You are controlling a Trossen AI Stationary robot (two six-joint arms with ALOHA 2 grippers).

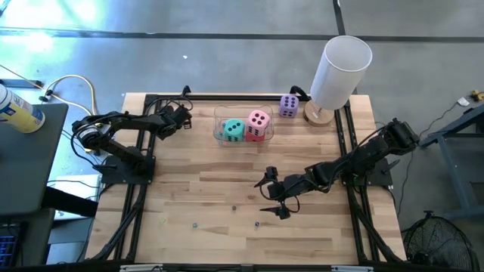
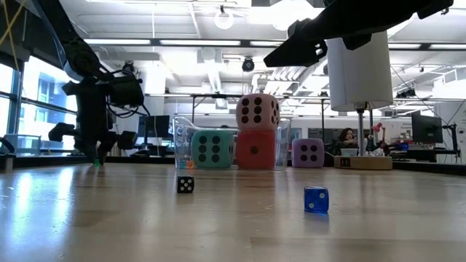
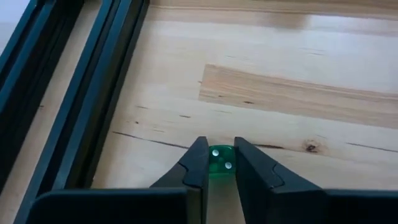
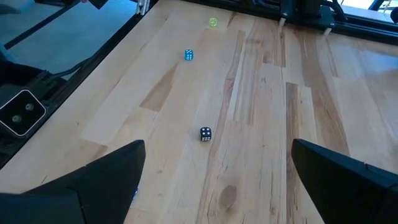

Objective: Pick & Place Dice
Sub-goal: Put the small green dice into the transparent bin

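Teal die (image 1: 234,129) and red die (image 2: 255,150) sit side by side inside a clear container (image 1: 220,125), pink die (image 1: 259,119) stacked on the red. Purple die (image 1: 289,106) sits on the table (image 1: 212,193) just beside the container, upright, four pips facing the low view.

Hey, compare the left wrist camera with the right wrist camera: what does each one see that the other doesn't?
Only the left wrist view shows a small green die pinched between the left gripper fingers, beside a black frame rail. Only the right wrist view shows a small black die, a small blue die and a pale yellowish die lying loose ahead of the wide-open right gripper. Both show the wooden table.
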